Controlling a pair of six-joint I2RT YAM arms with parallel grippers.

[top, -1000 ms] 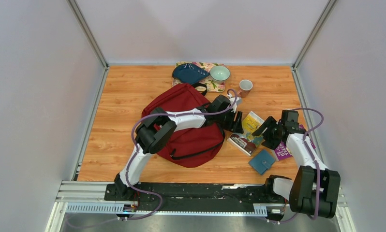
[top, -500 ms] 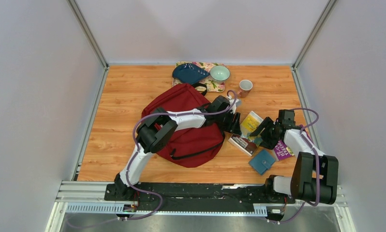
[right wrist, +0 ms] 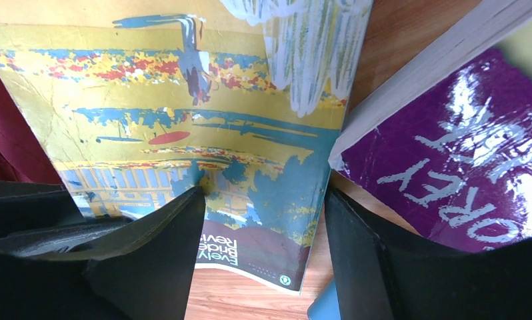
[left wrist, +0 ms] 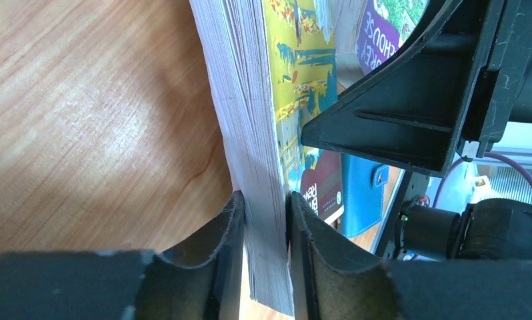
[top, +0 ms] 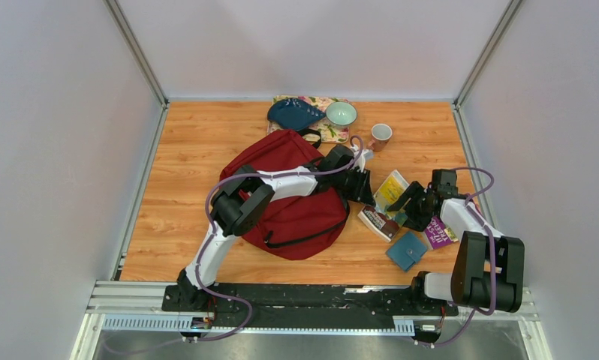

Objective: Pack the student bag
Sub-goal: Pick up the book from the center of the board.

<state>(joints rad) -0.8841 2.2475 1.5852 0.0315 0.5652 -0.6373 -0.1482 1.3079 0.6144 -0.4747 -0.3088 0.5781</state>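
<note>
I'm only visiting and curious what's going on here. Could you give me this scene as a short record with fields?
Bag: dark red backpack, lying on the wooden table
Left gripper: pinching the page edge of the yellow book
Right gripper: open, over the yellow book's cover
Nearby: purple book, blue wallet, cup

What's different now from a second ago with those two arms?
The left jaws closed onto the yellow book, gripping its page edge. The right arm edged in toward that book, its jaws staying open. The student bag, purple book, blue wallet and mug stayed put.
</note>
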